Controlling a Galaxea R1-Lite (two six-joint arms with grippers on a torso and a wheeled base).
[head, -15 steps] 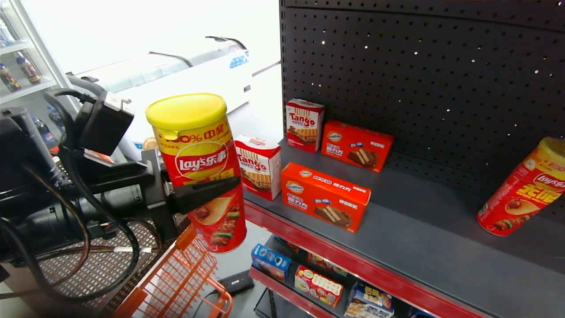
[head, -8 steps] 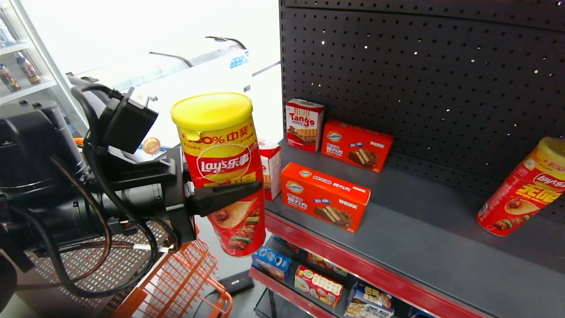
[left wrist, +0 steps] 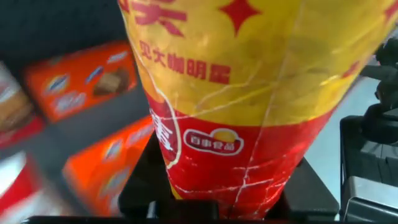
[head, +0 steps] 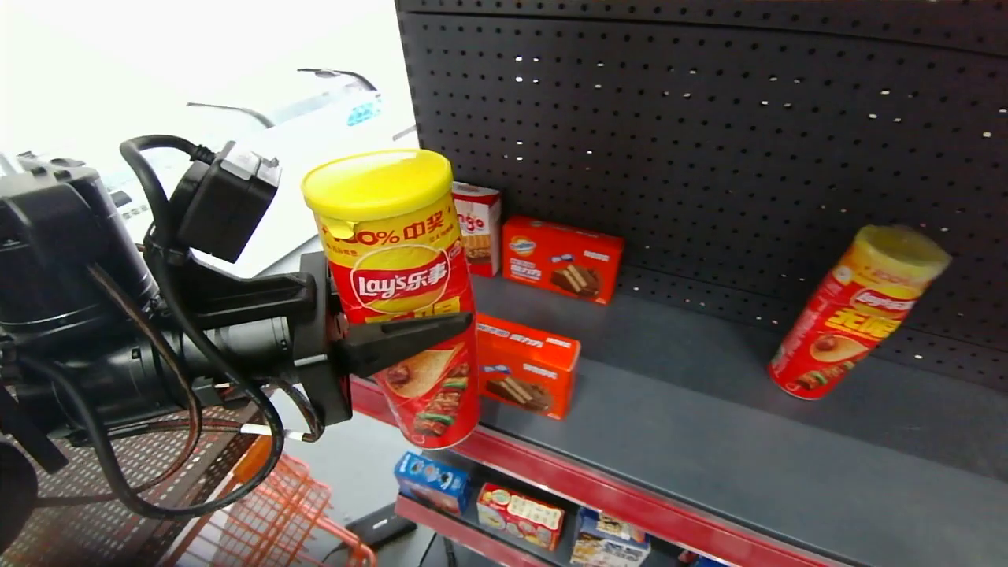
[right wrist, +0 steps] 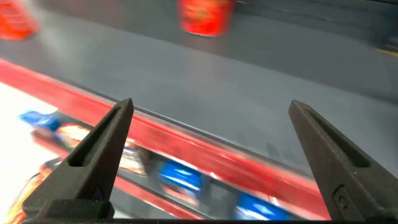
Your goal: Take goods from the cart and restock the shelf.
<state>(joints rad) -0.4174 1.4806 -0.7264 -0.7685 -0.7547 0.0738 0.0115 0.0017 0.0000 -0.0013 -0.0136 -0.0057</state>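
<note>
Here, the left claw (head: 450, 316) is clamped round the middle of a can (head: 394, 260), which hangs upright in the air with its base close to the red front edge (head: 598, 492) of the shelf (head: 709, 425). Just beyond the claw, partly hidden by the can, an orange box (head: 526, 366) lies near that edge. Farther back, by the pegboard (head: 709, 118), stand a second orange box (head: 561, 258) and a wafer box (head: 476, 228). To the claw's right the grey shelf deck runs open as far as a second can (head: 854, 311), well apart, standing upright. Below the claw shows the orange wire rim of the cart (head: 276, 512). The right claw (right wrist: 210, 106) has its fingers spread wide apart; it hovers before the red edge, with open deck beyond it and the second can farther on.
</note>
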